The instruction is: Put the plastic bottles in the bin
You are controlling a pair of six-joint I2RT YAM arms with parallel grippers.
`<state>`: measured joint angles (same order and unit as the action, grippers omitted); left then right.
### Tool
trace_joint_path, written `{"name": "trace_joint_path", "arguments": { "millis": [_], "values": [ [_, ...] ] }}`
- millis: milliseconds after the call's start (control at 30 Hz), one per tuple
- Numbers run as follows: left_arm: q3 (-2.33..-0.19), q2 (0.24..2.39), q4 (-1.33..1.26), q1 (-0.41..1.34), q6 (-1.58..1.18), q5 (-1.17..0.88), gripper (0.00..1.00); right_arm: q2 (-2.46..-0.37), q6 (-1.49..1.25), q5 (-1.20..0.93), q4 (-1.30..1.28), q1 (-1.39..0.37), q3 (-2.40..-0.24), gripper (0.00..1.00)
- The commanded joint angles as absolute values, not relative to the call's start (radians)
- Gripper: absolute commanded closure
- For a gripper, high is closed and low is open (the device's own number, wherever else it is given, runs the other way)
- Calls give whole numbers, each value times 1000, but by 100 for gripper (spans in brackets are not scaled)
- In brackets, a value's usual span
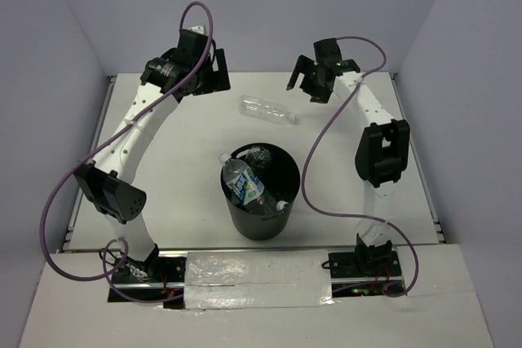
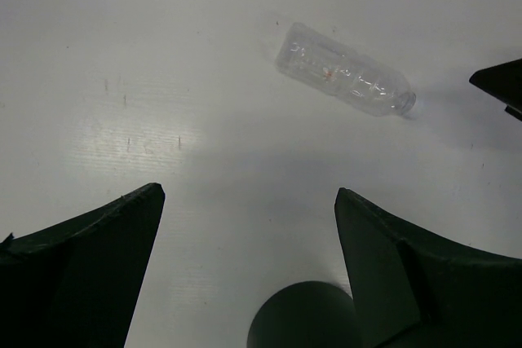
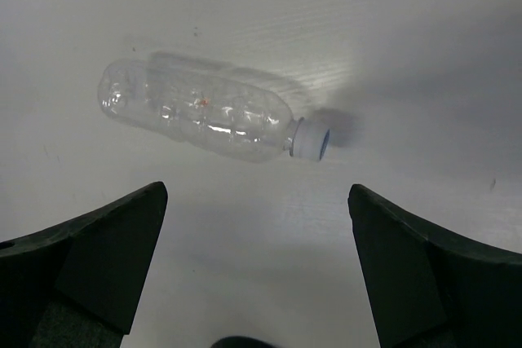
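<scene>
One clear, crinkly plastic bottle (image 3: 204,116) lies on its side on the white table (image 1: 179,144), beyond the round black plastic bin (image 1: 259,226) holding the other bottles (image 1: 245,183). The right gripper (image 3: 257,193) hovers over it, the left gripper (image 2: 247,191) nearby, both spread wide and empty; the final pickup calls for a pinch across its body.

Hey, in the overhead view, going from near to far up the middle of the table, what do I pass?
taped patch → bin → lone bottle lying flat
</scene>
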<state>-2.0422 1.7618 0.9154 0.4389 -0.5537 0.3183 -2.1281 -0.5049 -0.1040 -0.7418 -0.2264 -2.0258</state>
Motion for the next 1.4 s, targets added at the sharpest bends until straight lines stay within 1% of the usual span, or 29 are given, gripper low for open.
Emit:
{"name": "trace_joint_path", "arguments": {
  "millis": [0,33,67,100,133,200,233,333,533,867,1133,1367],
  "values": [
    [-2060,1736,919,434,-543,293,1,-1970,-720,-5,-684,-221,-1854,0],
    [-2059,1735,917,434,-543,295,1,-1941,-853,-27,-604,-216,-1795,0],
    [-2057,1730,917,434,-540,299,1,-1910,-920,-60,-547,-204,-1729,0],
    [-2056,1729,917,434,-541,299,1,-1879,-978,-99,-469,-195,-1598,0],
    [-2054,1729,917,434,-543,301,1,-1834,-1106,-135,-340,-193,-1545,0],
    [-2052,1727,917,433,-546,296,1,-1819,-1233,-222,-249,-186,-1443,0],
    [-2048,1727,914,433,-548,296,1,-1828,-1334,-245,-204,-186,-1428,0],
    [-2046,1732,913,433,-554,295,1,-1856,-1446,-275,-184,-196,-1417,0],
    [-2065,1747,920,433,-551,304,1,-1931,-1581,-276,-169,-216,-1399,0],
    [-2068,1746,928,433,-534,342,1,-2094,-1640,-278,-219,-256,-1534,0],
    [-2046,1724,922,428,-520,356,1,-2212,-1681,-232,-279,-279,-1647,0],
    [-2025,1710,916,420,-514,356,1,-2322,-1710,-170,-382,-299,-1781,0]
  ]
}}
